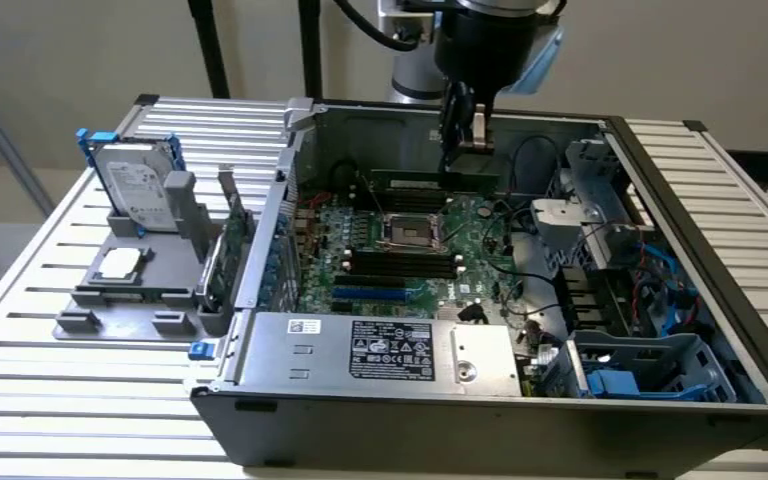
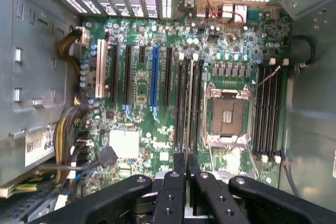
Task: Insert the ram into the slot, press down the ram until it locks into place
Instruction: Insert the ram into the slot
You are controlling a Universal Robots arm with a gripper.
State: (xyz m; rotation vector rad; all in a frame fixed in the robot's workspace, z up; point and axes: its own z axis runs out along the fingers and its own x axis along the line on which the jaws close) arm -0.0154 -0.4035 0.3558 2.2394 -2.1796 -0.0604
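- Slatted tabletop (image 1: 77,400) carries the open computer case (image 1: 357,400).
- Fingers (image 2: 172,192) nearly closed, pinching the ram (image 2: 188,108) edge-on over the slot (image 2: 194,93) beside the CPU socket (image 2: 227,114).
- Risk: slight skew could land it between neighbouring sockets, or bend it under pressure.

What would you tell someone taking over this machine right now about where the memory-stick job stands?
Gripper: jaws shut on the ram, gripping it near one end.
Ram: inside the open computer case, standing on edge, lined up lengthwise with the black slots beside the CPU socket.
Done: the ram is picked up and brought to the slots.
Left: the pictures cannot settle whether it has entered a slot. No sign that it is locked, so treat seating and pressing down as not done.
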